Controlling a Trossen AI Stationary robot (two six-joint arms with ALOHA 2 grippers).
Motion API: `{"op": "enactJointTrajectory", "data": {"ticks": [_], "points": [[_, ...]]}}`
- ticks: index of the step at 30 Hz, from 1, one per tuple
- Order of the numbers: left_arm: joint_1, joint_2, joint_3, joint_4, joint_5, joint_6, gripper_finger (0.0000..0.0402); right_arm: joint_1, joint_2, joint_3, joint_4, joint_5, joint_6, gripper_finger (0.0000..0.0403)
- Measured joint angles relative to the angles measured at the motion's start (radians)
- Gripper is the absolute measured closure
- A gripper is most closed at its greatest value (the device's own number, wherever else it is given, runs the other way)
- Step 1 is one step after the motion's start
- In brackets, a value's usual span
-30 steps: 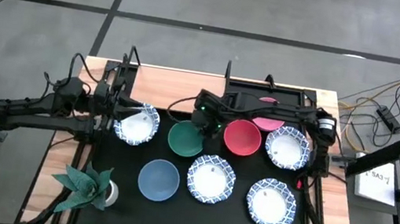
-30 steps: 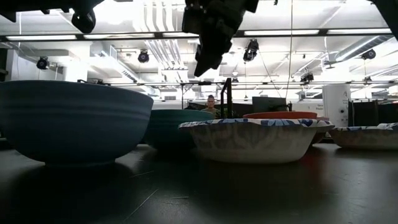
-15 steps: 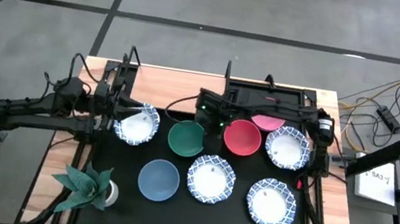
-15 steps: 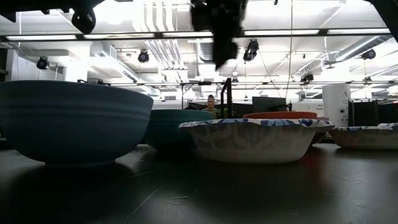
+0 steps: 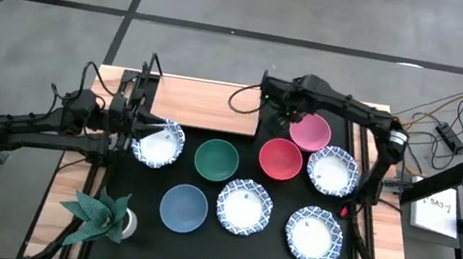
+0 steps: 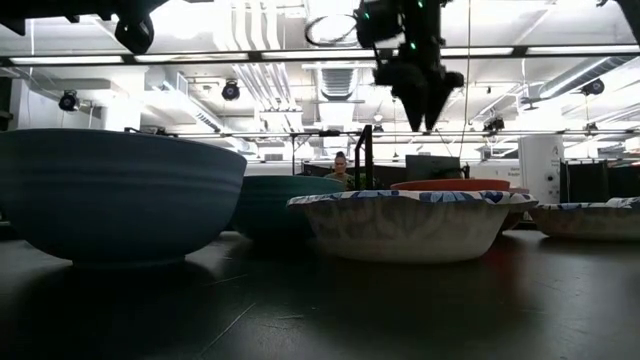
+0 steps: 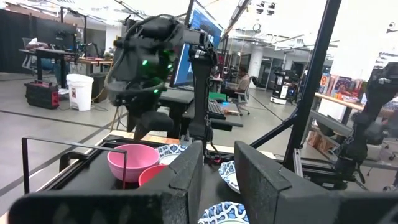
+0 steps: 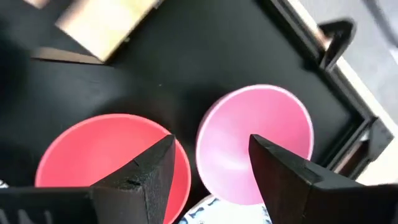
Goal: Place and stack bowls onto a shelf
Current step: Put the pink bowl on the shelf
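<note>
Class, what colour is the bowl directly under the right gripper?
Pink bowl, under the open right gripper; clearest in the right wrist view.

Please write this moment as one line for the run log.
right gripper: open, empty, above round pink bowl | left gripper: at white blue-rimmed bowl | light-brown wooden shelf: no bowls

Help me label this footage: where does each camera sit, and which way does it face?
High: overhead, straight down; both arms, shelf.
Low: table height, level past blue bowl; right claw above.
Left wrist: forward past left claw to pink bowl.
Right wrist: down between open right claw fingers.
Shared: both wrists show pink and red bowl.
</note>
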Motion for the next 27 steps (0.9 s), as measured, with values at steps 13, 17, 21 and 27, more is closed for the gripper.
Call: {"op": "enactJointTrajectory", "data": {"ticks": [13,17,21,27], "points": [[0.000,0.000,0.000,-0.004,0.000,0.025,0.0326,-0.083,-0.027,-0.362,0.326,-0.037,0.044,0.0209],[0.000,0.000,0.000,-0.003,0.000,0.025,0.0326,-0.091,-0.027,-0.419,0.385,-0.028,0.054,0.0217],[0.000,0.000,0.000,-0.003,0.000,0.025,0.0326,-0.097,-0.027,-0.456,0.436,-0.024,0.054,0.0245],[0.000,0.000,0.000,-0.003,0.000,0.025,0.0326,-0.096,-0.027,-0.472,0.477,-0.023,0.054,0.0321]]}}
